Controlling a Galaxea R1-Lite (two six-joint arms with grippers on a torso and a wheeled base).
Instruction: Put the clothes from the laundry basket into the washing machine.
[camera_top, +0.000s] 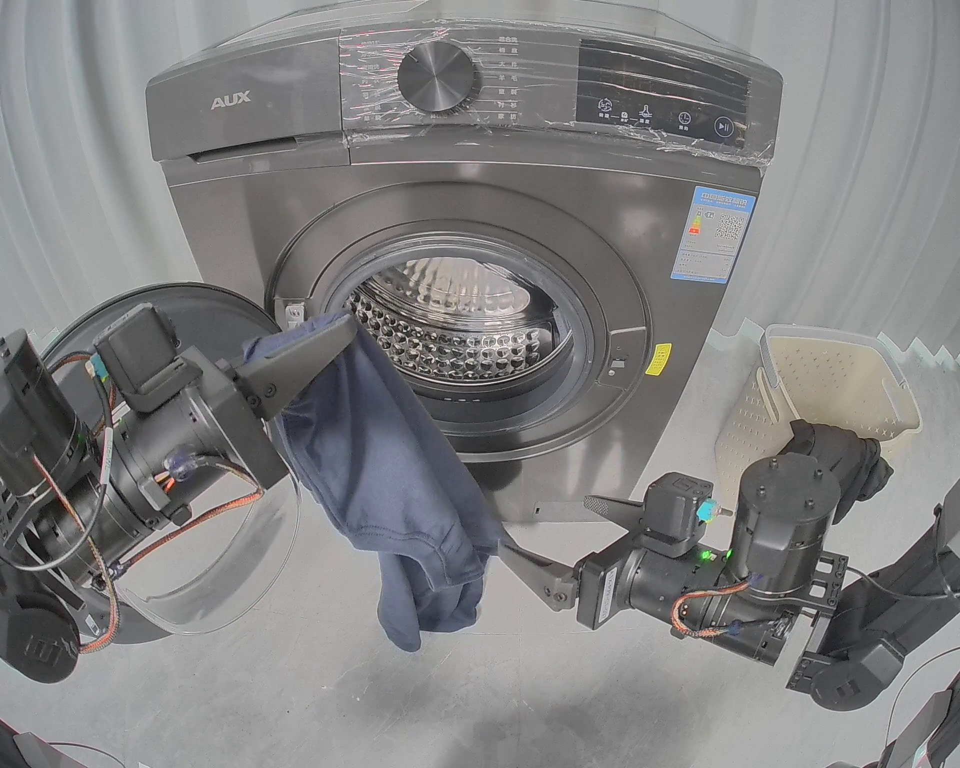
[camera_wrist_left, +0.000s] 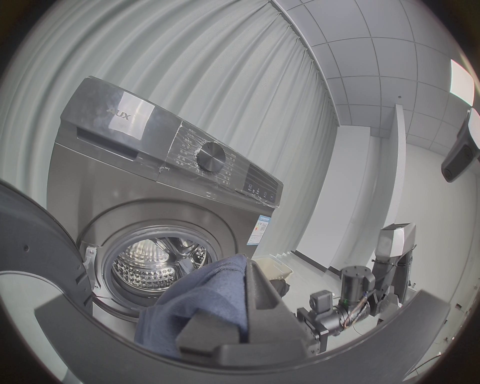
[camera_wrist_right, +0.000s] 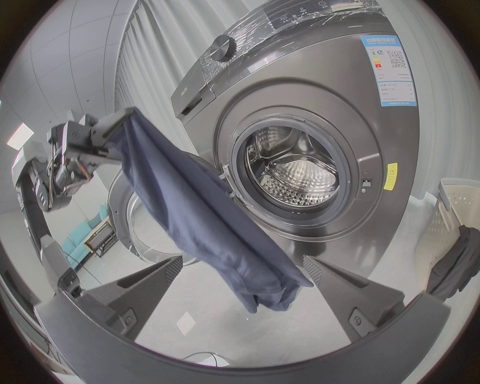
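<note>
One navy blue cloth garment (camera_top: 390, 470) is hanging from the clamped left end effector (camera_top: 332, 338) beside the drum rim (camera_top: 560, 300) of the grey washing machine (camera_top: 250, 200); the right end effector (camera_top: 547, 524) is gaping empty below.

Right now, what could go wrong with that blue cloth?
The left tool pinches the blue cloth only by its top edge, so it might slip to the floor. Its long end hangs below the washer opening and could stay outside. The open right tool sits near that end and might snag it.
</note>
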